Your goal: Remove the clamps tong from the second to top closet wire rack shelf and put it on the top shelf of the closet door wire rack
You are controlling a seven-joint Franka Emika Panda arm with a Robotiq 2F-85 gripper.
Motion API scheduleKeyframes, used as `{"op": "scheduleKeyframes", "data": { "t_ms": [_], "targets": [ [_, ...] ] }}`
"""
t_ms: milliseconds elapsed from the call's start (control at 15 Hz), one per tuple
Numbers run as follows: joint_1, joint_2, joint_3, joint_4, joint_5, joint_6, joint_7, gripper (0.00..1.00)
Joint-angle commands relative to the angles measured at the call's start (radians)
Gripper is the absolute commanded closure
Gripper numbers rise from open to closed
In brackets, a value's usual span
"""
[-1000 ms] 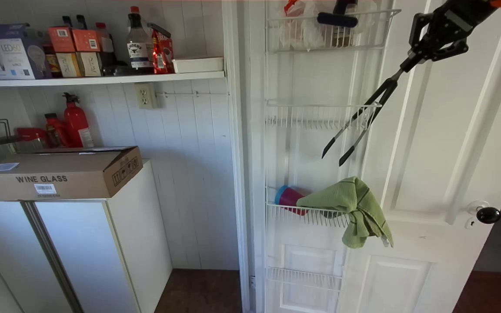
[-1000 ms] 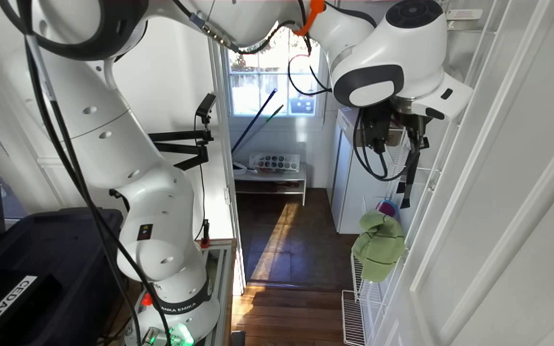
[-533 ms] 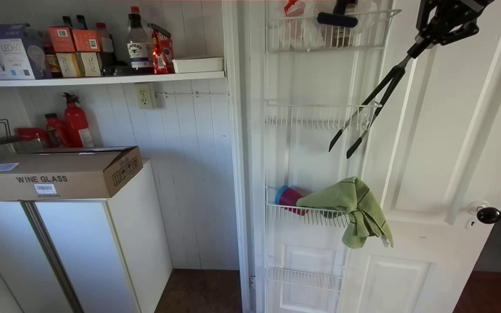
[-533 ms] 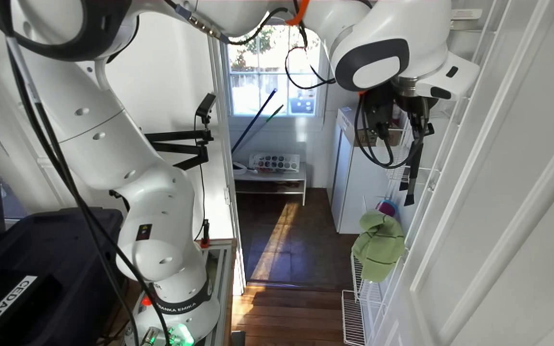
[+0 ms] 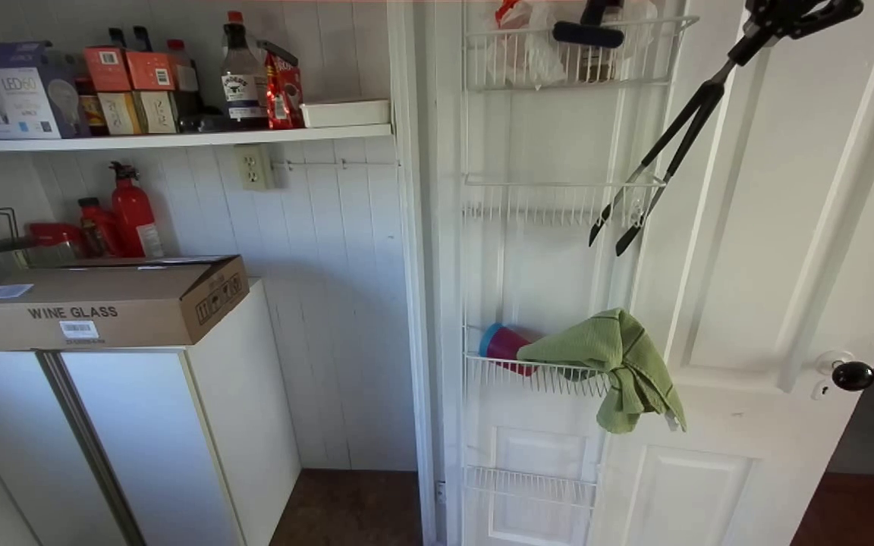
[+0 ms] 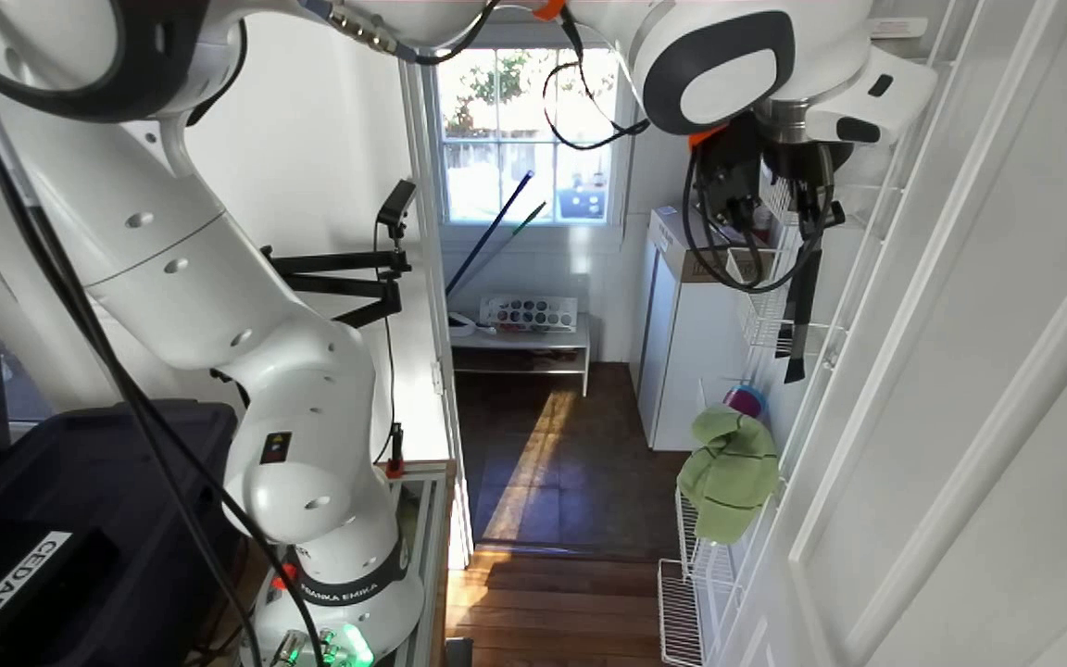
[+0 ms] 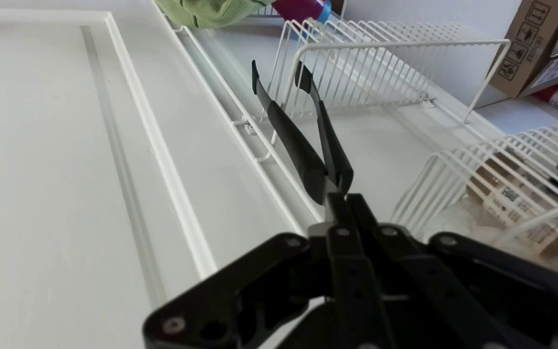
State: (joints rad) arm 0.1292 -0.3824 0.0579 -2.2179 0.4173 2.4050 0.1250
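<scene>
Black-and-silver tongs [image 5: 689, 138] hang tips-down from my gripper [image 5: 742, 50], their arms slightly spread. They also show in an exterior view [image 6: 804, 310] and in the wrist view [image 7: 331, 145]. My gripper [image 7: 349, 198] is shut on the tongs' joined end. The tongs' tips overlap the door-side end of the second wire shelf [image 5: 558, 184]; I cannot tell if they touch it. That shelf also shows in the wrist view [image 7: 405, 44]. The top wire shelf [image 5: 657, 23] is left of the gripper in that exterior view and at lower right in the wrist view [image 7: 545, 215].
The top shelf holds plastic bags [image 5: 532, 53] and a dark-handled item [image 5: 589, 34]. A lower shelf holds a purple cup [image 5: 505, 345] and a green cloth [image 5: 611, 353] hanging over its end. The panelled door [image 6: 987, 371] stands close beside the arm.
My gripper and the tongs have risen steadily and shifted slightly right in an exterior view. The tongs' tips are now higher, near the second shelf's bottom. The shelves' contents have not moved.
</scene>
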Motion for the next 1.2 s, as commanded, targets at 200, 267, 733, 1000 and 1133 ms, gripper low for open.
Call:
{"op": "scheduleKeyframes", "data": {
  "t_ms": [200, 267, 733, 1000, 1133],
  "targets": [
    [-0.033, -0.074, 0.001, 0.027, -0.043, -0.095, 0.051, 0.99],
    [-0.04, -0.079, 0.003, 0.028, -0.053, -0.109, 0.058, 0.99],
    [-0.037, -0.109, -0.005, 0.041, -0.037, -0.12, 0.048, 0.99],
    [-0.044, -0.133, -0.006, 0.042, -0.046, -0.128, 0.056, 0.99],
    [-0.048, -0.144, -0.006, 0.041, -0.05, -0.132, 0.062, 0.99]
  ]
}}
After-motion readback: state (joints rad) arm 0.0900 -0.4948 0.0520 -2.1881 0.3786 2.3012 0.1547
